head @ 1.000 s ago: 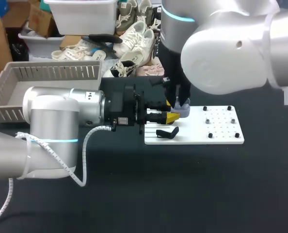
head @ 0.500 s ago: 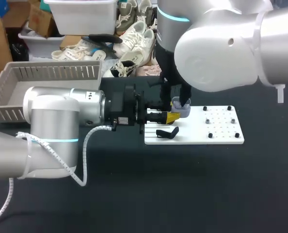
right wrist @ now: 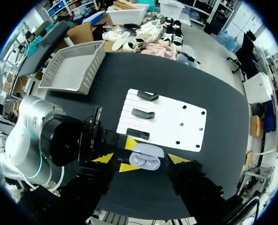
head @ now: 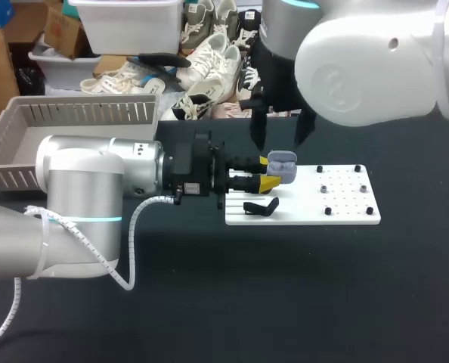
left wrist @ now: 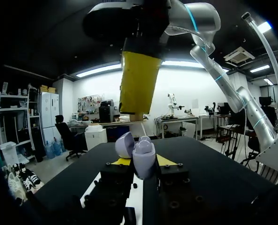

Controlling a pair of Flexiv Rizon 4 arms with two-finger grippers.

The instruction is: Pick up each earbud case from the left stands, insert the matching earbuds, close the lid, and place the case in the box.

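Left gripper [head: 267, 181] clamps the lilac earbud case [head: 283, 167] over the white board [head: 345, 213], lid open; whether its earbuds are seated cannot be told. Right gripper [head: 281, 140] hangs above, wide and empty. Closing the lid and the carry to the grey box [head: 28, 144] remain. A black stand [head: 261, 206] sits just beside.

earbud case [head: 283, 171]: lavender, lid open, pinched in left gripper [head: 267, 181]
right gripper [head: 280, 136]: fingers wide, hanging just above it
white board [head: 345, 206]: underneath both
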